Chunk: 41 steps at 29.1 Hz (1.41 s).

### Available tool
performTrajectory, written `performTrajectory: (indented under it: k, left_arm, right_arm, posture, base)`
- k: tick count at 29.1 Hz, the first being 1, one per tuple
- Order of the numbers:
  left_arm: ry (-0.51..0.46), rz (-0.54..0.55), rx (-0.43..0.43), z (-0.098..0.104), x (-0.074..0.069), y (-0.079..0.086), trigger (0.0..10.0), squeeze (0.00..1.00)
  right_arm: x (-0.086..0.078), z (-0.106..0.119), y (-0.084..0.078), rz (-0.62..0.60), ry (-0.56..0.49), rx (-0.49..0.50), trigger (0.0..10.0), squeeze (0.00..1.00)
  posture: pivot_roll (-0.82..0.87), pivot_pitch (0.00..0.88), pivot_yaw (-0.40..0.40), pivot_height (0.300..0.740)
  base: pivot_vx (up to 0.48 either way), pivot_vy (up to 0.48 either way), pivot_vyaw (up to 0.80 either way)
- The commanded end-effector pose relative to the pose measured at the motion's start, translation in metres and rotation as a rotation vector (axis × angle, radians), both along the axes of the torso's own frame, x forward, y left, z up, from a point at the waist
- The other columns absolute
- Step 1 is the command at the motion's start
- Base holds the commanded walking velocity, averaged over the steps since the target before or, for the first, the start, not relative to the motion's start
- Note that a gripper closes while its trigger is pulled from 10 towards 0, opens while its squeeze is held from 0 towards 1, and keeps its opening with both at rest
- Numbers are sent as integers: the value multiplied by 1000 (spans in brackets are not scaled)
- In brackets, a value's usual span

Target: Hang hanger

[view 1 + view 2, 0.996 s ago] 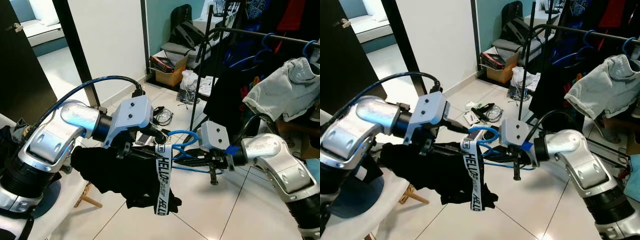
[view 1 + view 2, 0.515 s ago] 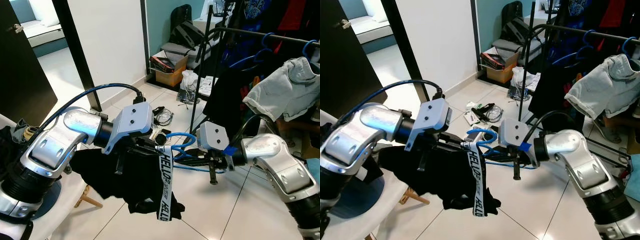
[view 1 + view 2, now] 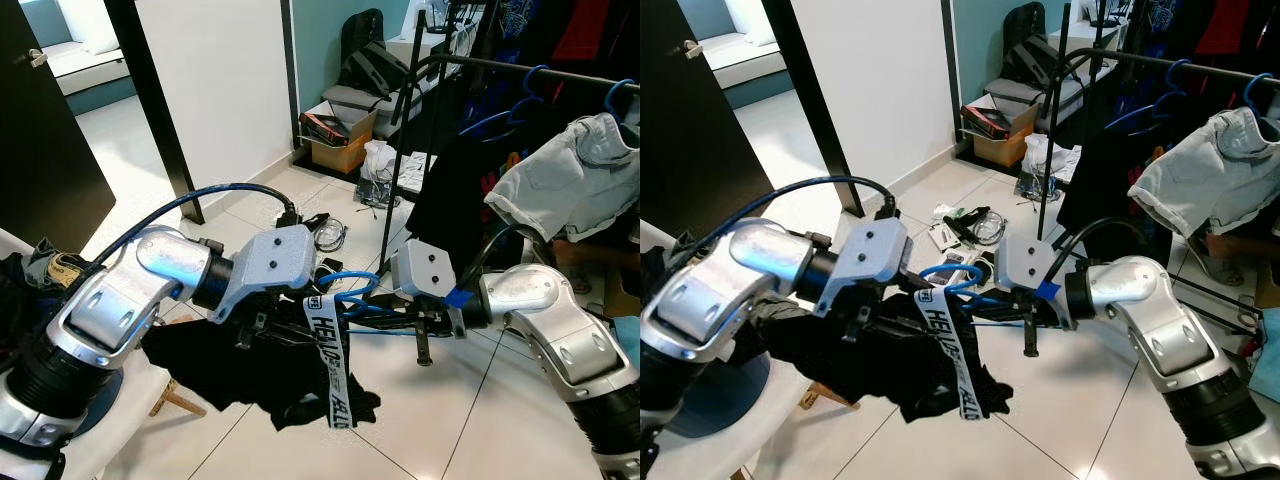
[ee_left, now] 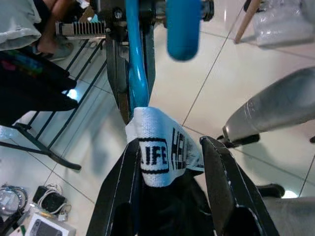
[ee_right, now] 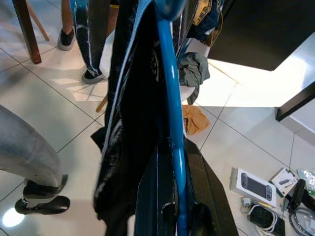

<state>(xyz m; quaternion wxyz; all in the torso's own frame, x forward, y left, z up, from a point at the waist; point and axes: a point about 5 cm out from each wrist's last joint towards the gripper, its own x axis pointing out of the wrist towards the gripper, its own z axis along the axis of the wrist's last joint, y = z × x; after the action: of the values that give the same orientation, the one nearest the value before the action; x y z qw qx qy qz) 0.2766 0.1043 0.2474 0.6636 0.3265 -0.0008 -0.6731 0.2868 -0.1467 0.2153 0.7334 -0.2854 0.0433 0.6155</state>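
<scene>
Item 1, blue hanger (image 3: 352, 296): held between my two arms at scene centre, long axis running roughly nine to three o'clock, hook curling up near the middle.

Item 2, black garment (image 3: 235, 360): draped over the hanger's nine o'clock half, sagging toward six o'clock. A white strap printed with lettering (image 3: 330, 352) hangs off it.

Item 3, my left end effector (image 4: 167, 162): fingers set either side of the strap and garment where they cross the hanger arm. I judge them open around the fabric.

Item 4, my right end effector (image 5: 173, 196): fingers pressed together on the blue hanger bar at its three o'clock end.

Item 5, clothes rail (image 3: 530, 68): lies at about one to two o'clock from the hanger, well apart and higher. It carries pale denim shorts (image 3: 560, 185) and dark garments. My right arm is the nearer one to it.

Item 6, cardboard box (image 3: 340, 148): on the floor at twelve o'clock, contents unclear.

Assessment: hanger loaded, not yet hung; the hook must travel up toward the rail.
</scene>
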Motion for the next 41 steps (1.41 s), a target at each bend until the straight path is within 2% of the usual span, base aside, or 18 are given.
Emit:
performTrajectory:
  k: [1,5,7,18,19,21,22,24,25,26,28,30,33,35,36,37,39,41]
  left_arm:
    - [46,-2,18,-13,0,-4,0,0]
    - [49,3,18,-13,0,-4,0,0]
    - [16,39,37,-15,6,-3,0,0]
    - [-59,98,43,-11,17,-1,0,0]
    - [-81,108,34,-8,20,1,0,0]
    - [-94,113,27,-6,22,2,0,0]
    - [-111,112,9,-1,23,3,0,0]
    - [-111,112,9,-1,23,3,0,0]
    - [-142,109,-13,7,25,4,0,0]
    - [-163,109,-30,14,27,7,0,0]
    - [-163,109,-30,14,27,7,0,0]
    - [-198,124,-40,25,33,15,0,0]
    - [-207,133,-39,29,35,18,0,0]
    - [-244,170,-39,38,42,28,0,0]
    - [-244,170,-39,38,42,28,0,0]
    - [-259,183,-38,42,44,31,0,0]
    - [-259,183,-38,42,44,31,0,0]
    - [-310,235,-60,58,51,46,0,0]
  right_arm:
    - [-2,18,9,42,-58,67,10000,0]
    - [-2,18,9,43,-58,68,10000,0]
    - [-2,20,10,45,-61,75,10000,0]
    - [-1,23,13,42,-63,107,10000,0]
    - [0,23,14,32,-49,124,10000,94]
    - [0,23,14,25,-39,134,10000,94]
    - [1,23,13,10,-29,147,10000,886]
    - [1,23,13,10,-29,147,10000,886]
    - [2,22,10,-14,-23,159,10000,1000]
    - [3,21,6,-40,-22,168,10000,1000]
    - [3,21,6,-40,-22,168,10000,1000]
    - [5,20,-10,-114,-29,173,10000,1000]
    - [5,20,-16,-143,-34,172,10000,1000]
    - [2,21,-35,-218,-37,175,10000,1000]
    - [2,21,-35,-218,-37,175,10000,1000]
    - [1,21,-42,-243,-36,175,10000,1000]
    - [1,21,-42,-243,-36,175,10000,1000]
    - [-12,17,-70,-340,-2,183,10000,1000]
  posture:
    - [-50,0,96,740]
    - [-50,0,96,740]
    - [-50,0,94,740]
    - [-48,0,90,740]
    - [-48,0,92,740]
    - [-48,0,92,740]
    - [-48,0,95,740]
    - [-48,0,95,740]
    - [-48,0,97,740]
    - [-49,0,100,740]
    - [-49,0,100,740]
    - [-57,0,106,740]
    - [-57,0,106,740]
    - [-58,0,108,740]
    - [-58,0,108,740]
    - [-58,0,108,740]
    - [-58,0,108,740]
    - [-62,0,113,740]
  base:
    - [0,0,0]
    - [0,0,0]
    - [0,0,0]
    - [0,0,0]
    - [0,0,0]
    - [0,0,0]
    - [0,0,0]
    - [0,0,0]
    - [0,0,0]
    - [0,0,0]
    - [0,0,0]
    - [0,0,0]
    - [0,0,0]
    - [0,0,0]
    - [0,0,0]
    - [0,0,0]
    - [0,0,0]
    - [0,0,0]
